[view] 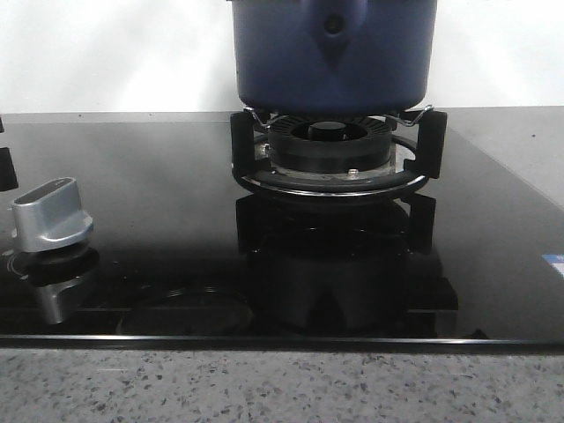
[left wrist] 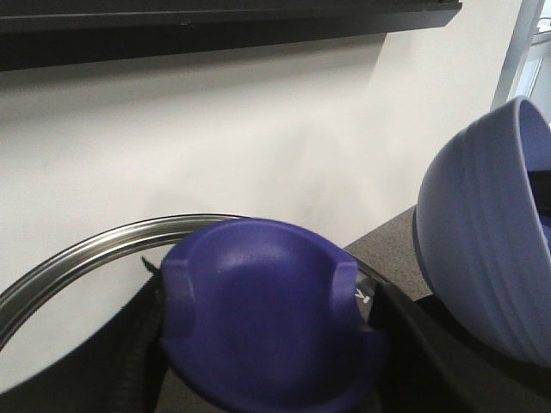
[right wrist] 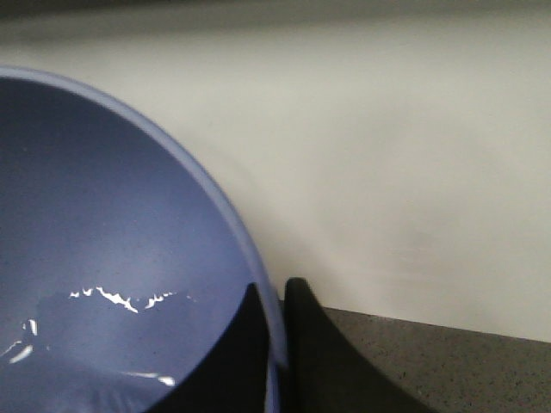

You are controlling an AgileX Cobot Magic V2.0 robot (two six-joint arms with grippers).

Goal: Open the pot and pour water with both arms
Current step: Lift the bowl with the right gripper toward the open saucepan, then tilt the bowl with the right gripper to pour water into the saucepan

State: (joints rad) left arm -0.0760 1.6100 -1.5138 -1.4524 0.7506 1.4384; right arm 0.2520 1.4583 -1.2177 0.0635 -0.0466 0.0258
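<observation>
The pot (view: 333,55) is large, round and dark blue, with smooth matte sides and a pointed triangular handle mount bearing a round rivet. It stands upright on the stove's black supports; its top is cut off in the front view. Its lid (left wrist: 129,258) shows a steel rim and a blue knob (left wrist: 271,314). The blue bowl (right wrist: 112,275) holds glinting water.

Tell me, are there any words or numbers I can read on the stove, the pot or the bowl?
None can be read.
Small blue-and-white sticker at the right edge of the glossy black glass stovetop: too small and blurred to read.
Tiny white mark beside the dark-blue plastic lid knob in the left wrist view: unreadable.
</observation>
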